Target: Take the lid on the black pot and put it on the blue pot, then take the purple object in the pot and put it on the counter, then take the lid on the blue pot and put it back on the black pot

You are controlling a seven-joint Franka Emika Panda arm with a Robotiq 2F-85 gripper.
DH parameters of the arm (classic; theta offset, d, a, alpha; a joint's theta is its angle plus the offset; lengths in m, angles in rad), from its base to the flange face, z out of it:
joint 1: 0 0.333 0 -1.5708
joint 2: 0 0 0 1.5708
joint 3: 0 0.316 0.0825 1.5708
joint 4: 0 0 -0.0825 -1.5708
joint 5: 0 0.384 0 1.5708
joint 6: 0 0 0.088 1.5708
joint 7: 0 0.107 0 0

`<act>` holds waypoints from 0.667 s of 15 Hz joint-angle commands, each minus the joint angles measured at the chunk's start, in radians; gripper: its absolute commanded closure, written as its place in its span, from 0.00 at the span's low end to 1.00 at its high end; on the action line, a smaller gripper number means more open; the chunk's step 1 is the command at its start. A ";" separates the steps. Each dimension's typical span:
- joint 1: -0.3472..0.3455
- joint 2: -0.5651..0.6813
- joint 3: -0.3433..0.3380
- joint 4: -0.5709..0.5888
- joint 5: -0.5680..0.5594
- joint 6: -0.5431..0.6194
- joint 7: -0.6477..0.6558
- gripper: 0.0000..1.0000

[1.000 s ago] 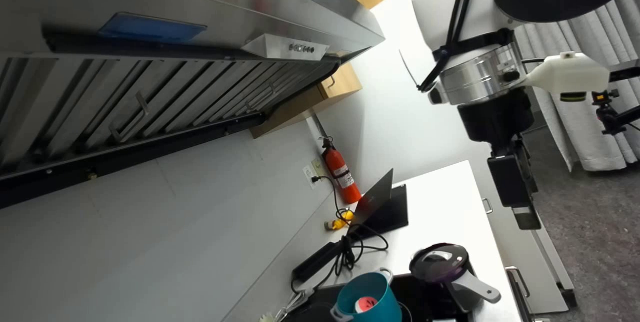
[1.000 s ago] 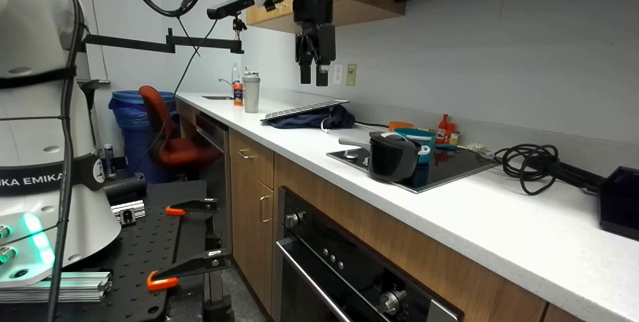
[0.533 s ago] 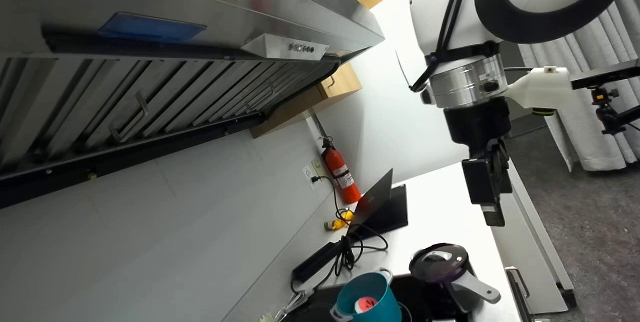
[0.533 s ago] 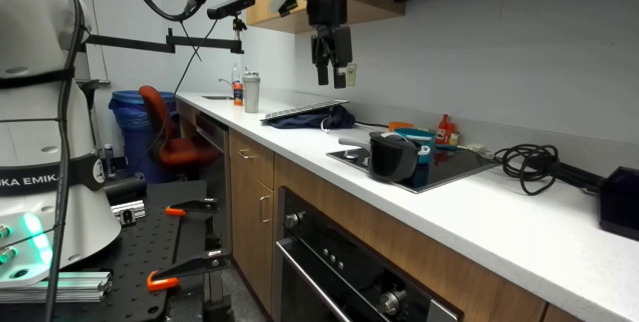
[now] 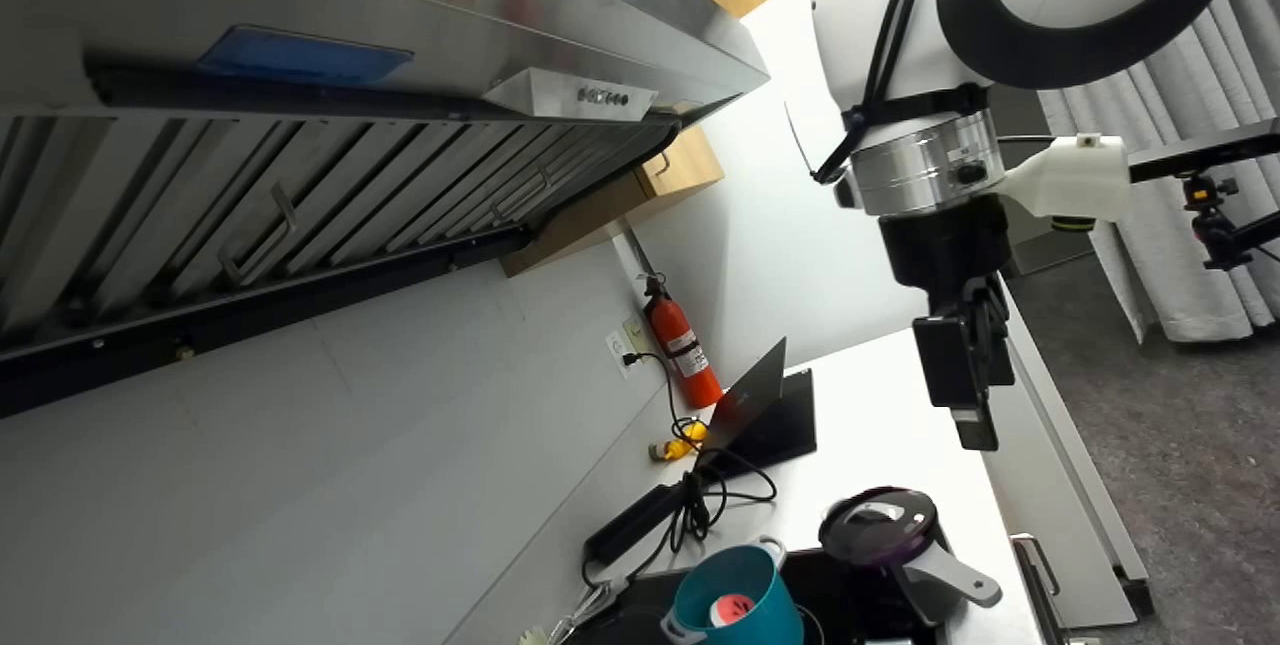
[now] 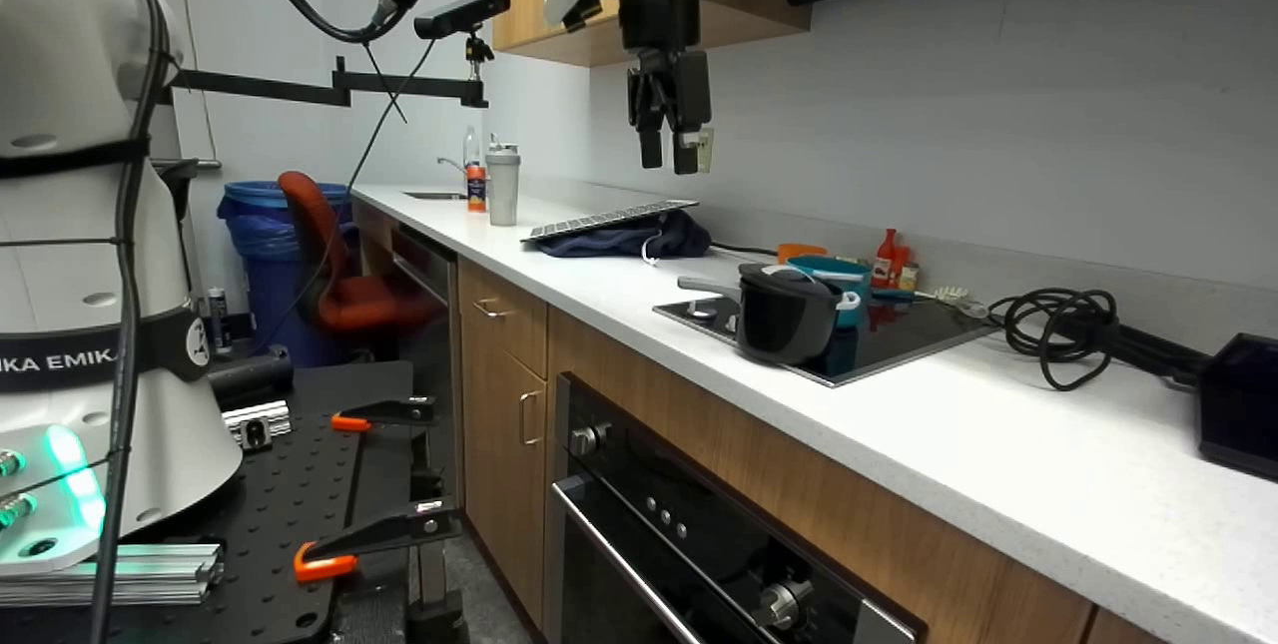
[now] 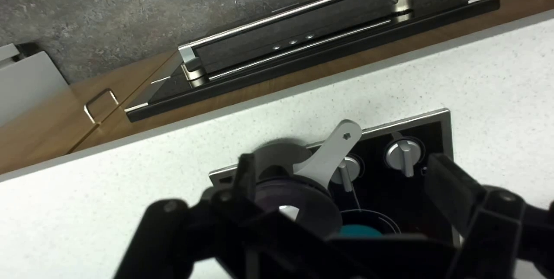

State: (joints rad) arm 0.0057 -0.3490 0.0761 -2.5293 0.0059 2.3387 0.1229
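Lid (image 5: 878, 527): resting on top of the black pot (image 6: 787, 324); no finger touches it.
Black pot: near the front edge of the glass cooktop (image 6: 899, 344), covered, so its inside is hidden.
Purple object: seen in no view — most likely under the lid (a guess, from the task sentence).
Teal-blue pot (image 5: 778, 610): just beside the black pot, uncovered, with a pink-and-white item (image 5: 732, 609) inside; in an exterior view the frame's edge cuts off its base.
Gripper (image 6: 668, 155): hanging well above the pots, holding nothing, its fingers spread wide in the wrist view.
Lid swap: probably not begun. A finished run would also leave the lid here, but then the purple object ought to show on the white countertop (image 6: 998, 444). Left to do, by that reading — all of it: lid over to the teal-blue pot, purple object out, lid back.
Wrist view: the gripper's dark body hides part of the lid and most of the teal-blue pot; only a sliver of teal shows.
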 commanded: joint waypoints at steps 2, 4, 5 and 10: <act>0.005 0.009 -0.001 0.003 -0.003 0.010 0.016 0.00; 0.001 0.028 0.000 0.019 -0.011 0.013 0.018 0.00; -0.002 0.037 0.001 0.027 -0.015 0.016 0.021 0.00; -0.007 0.099 -0.002 0.085 -0.029 0.038 0.021 0.00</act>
State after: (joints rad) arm 0.0058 -0.3100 0.0761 -2.4978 0.0031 2.3436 0.1228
